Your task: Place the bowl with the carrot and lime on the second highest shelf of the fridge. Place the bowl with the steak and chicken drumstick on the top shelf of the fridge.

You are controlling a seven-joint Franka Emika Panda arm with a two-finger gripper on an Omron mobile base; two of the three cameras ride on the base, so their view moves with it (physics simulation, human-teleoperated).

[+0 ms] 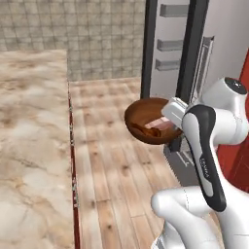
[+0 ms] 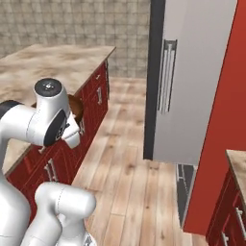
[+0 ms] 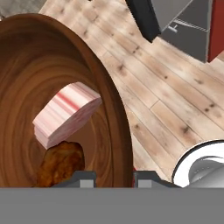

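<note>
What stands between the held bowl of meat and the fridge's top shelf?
The fridge door looks open in the left base view, exposing the shelves. The gripper, shut on the bowl with steak and drumstick, holds it above the floor.

Lighting is even and bright across all views, with no marked source. The wooden floor (image 1: 116, 175) carries no distinct cast shadows. Rendering is slightly soft; the bowl (image 3: 52, 96) shows mild gloss.

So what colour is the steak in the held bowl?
Pinkish-red with white streaks; the steak shows best in the hand view.
</note>
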